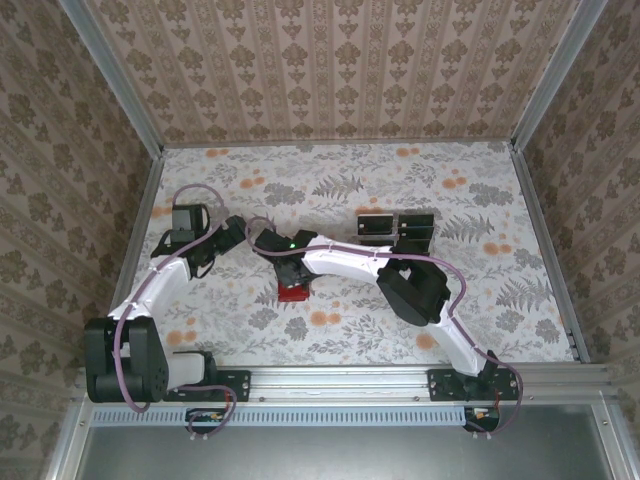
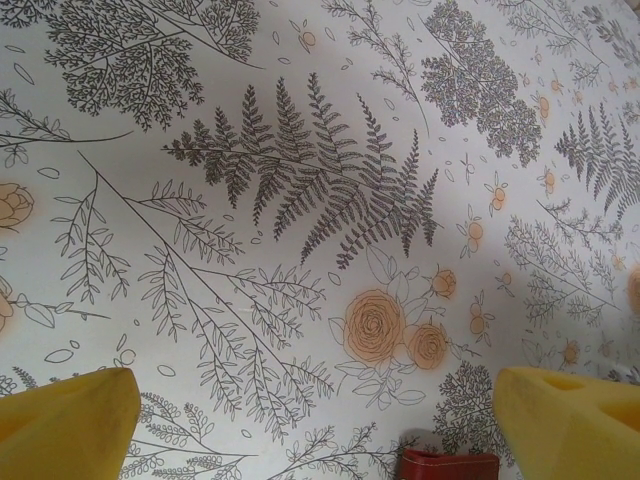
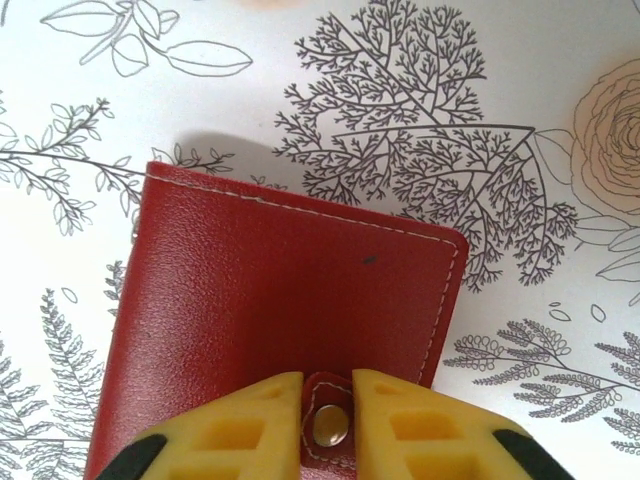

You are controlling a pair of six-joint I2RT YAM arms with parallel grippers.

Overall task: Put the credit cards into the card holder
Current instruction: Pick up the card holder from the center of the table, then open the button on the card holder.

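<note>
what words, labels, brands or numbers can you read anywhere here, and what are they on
No readable text anywhere.
red wallet: plain leather and stitching, no brand or lettering on the face shown.
metal snap on its tab: no legible marking.
black cards: pale marks, too small to read.
tablecloth: floral and fern print, no lettering.

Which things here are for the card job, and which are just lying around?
For the job:
- wallet
- black cards, further back on the table
- right gripper, pinching the wallet's snap tab

Just lying about:
- flowery tablecloth
- left gripper, open, doing nothing above the cloth
</note>
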